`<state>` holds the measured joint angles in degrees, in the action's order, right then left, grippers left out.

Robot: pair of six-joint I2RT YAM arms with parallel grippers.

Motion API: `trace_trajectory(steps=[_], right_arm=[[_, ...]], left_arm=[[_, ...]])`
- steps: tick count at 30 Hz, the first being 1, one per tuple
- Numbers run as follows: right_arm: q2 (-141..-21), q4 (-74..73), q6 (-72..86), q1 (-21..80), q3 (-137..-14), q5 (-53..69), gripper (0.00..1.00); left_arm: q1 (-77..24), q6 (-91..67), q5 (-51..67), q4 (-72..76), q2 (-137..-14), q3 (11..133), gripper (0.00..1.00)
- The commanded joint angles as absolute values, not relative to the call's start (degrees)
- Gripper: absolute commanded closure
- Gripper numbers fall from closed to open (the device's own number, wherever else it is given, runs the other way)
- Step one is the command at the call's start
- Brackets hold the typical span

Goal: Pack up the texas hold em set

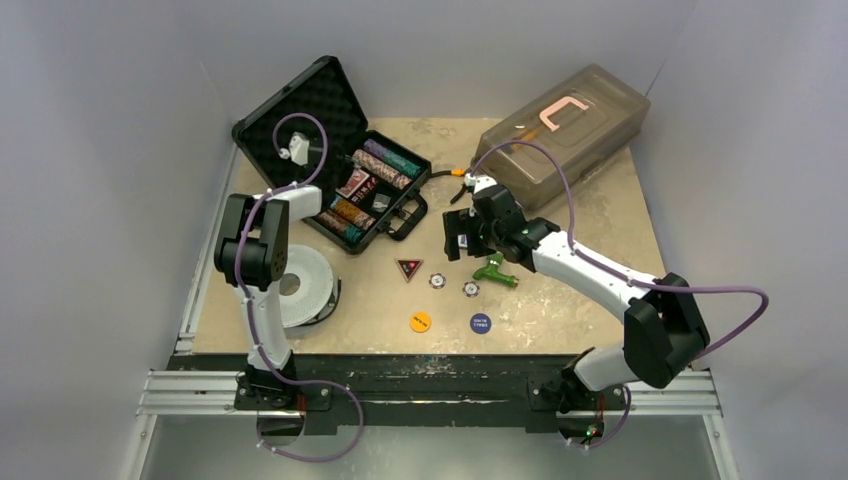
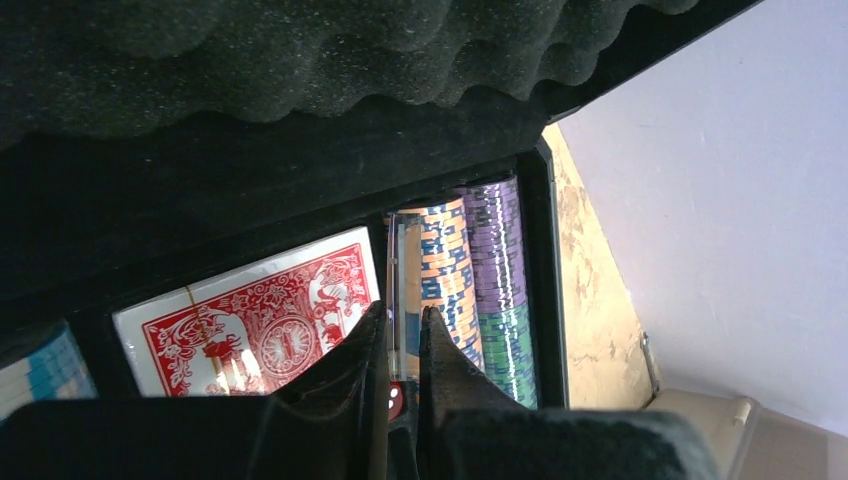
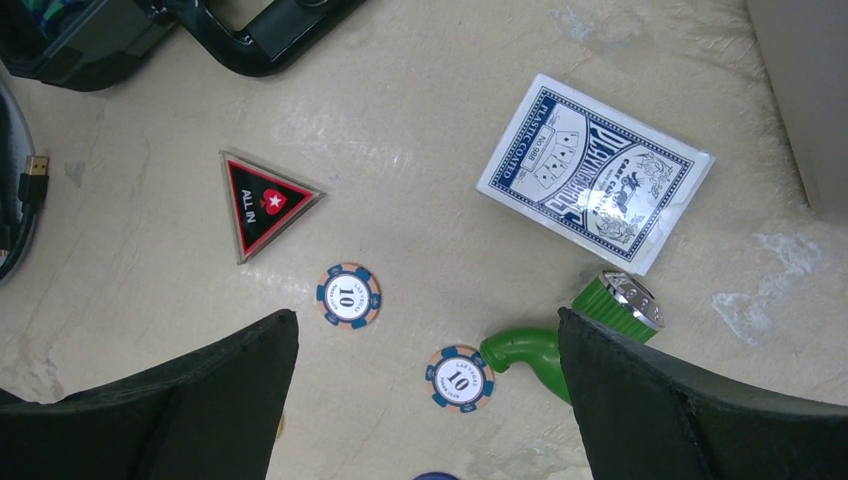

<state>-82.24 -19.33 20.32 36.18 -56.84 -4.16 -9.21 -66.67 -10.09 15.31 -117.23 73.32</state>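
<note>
Black case point(image 1: 335, 95): open, far left of the counter point(image 3: 420, 150). Left pincer point(image 2: 403, 318) closed inside it, behind red deck point(image 2: 255, 320). Right pincer point(image 3: 428, 320) spread wide above blue deck point(image 3: 594, 171), triangle marker point(image 3: 262, 202), loose chips point(image 3: 348, 295).

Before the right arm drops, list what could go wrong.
1. The faucet seems to touch one chip; the open right fingers could catch both.
2. The blue deck lies flat, so it may slide rather than lift.
3. The left fingers sit inside the case; carrying anything there now might make the arms clash.
</note>
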Motion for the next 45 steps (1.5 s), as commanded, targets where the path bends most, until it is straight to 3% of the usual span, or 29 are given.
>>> trace_trajectory(steps=[1,9,16,19,31,38,45], right_arm=[[-82.4,-18.2,19.1,35.6,-60.0,-3.0,0.01],[-90.8,-30.6,16.1,35.4,-71.8,-7.1,0.01],[-96.9,-31.5,16.5,35.0,-75.8,-10.1,0.01],[-98.6,-27.4,14.1,33.7,-73.9,-12.0,0.01],[-92.7,-9.3,31.2,29.5,-55.0,-14.7,0.01],[-95.4,3.0,27.8,30.3,-51.7,-7.4,0.01],[-97.3,6.2,19.5,39.8,-54.7,-1.4,0.01]], left_arm=[[-8.7,-69.4,-11.7,14.9,-116.2,75.4,1.0],[-8.4,-67.9,-10.3,6.3,-111.9,74.8,0.5],[-7.6,-62.7,-5.3,-11.3,-103.8,77.2,0.32],[-8.3,-60.4,0.4,-16.9,-99.8,77.3,0.07],[-18.7,-49.7,18.6,-16.6,-72.3,58.5,0.03],[-21.3,-45.4,19.6,-21.7,-55.4,51.6,0.01],[-21.3,-40.5,15.7,-29.9,-47.1,52.2,0.01]])
